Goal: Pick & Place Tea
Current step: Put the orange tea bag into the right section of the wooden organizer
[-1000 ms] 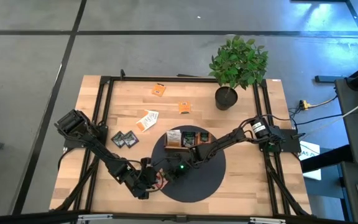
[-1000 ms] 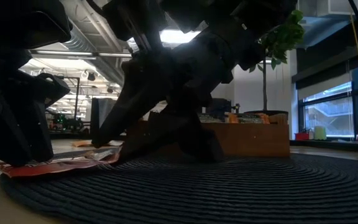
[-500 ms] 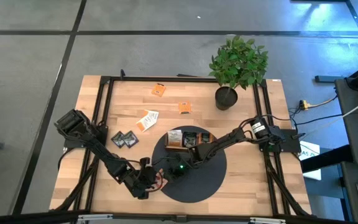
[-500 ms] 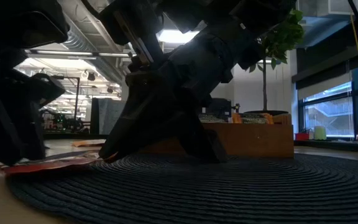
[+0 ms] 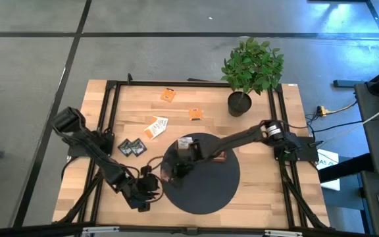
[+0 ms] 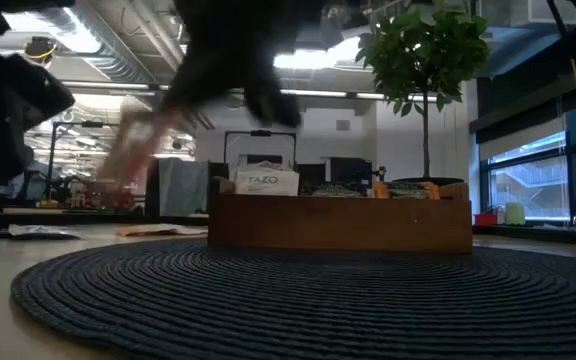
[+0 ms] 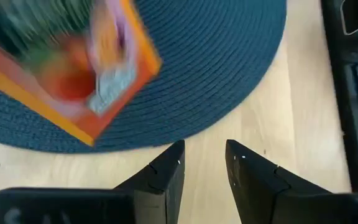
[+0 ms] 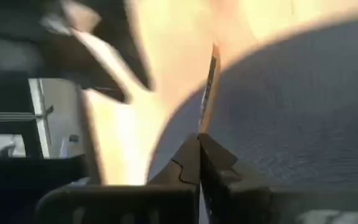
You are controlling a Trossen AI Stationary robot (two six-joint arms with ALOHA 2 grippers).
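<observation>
A round, dark blue woven mat (image 5: 206,191) with ribbed rings lies on the pale wooden table (image 5: 268,197). On its far part stands a brown wooden tray (image 6: 340,222) with sachets upright in it; a white one reads TAZO (image 6: 265,182). In the high view the right arm crosses over the tray and hides most of it. A potted plant (image 5: 250,68) with a black pot stands at the far right of the table.

The right gripper (image 5: 170,172) hangs over the left part of the mat, its fingers pinched tight on the edge of a thin, flat orange sachet (image 8: 209,84), seen edge-on in the right wrist view. In the left wrist view the same sachet (image 7: 67,68) shows as a blurred orange square with a printed face, above the mat's rim.

The left gripper (image 5: 147,186) sits low just off the mat's left edge, over bare wood, its two dark fingers (image 7: 166,177) a narrow gap apart and holding nothing.

Elsewhere on the table lie loose sachets: two black ones (image 5: 131,147) side by side left of the mat, a white-and-orange pair (image 5: 155,127) beyond them, and two orange ones (image 5: 168,95) (image 5: 195,113) farther back.
</observation>
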